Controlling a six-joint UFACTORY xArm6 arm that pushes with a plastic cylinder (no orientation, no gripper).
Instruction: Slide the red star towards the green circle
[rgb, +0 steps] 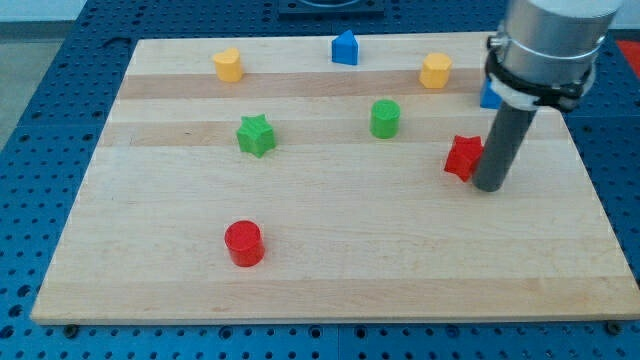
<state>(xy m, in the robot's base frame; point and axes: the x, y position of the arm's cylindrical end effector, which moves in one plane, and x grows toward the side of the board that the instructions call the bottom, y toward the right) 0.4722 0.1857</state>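
The red star (463, 157) lies on the wooden board (330, 250) at the right of the middle. The green circle (385, 118), a short cylinder, stands up and to the left of it, a short gap away. My tip (489, 186) rests on the board just to the right of the red star and slightly below it, touching or nearly touching its right edge. The dark rod rises from there to the grey arm at the view's top right.
A green star (256, 134) lies left of the green circle. A red cylinder (243, 243) stands at the lower left. A yellow block (228, 64), a blue block (345, 47) and another yellow block (435, 71) line the top. A blue cube (488, 96) is partly hidden behind the arm.
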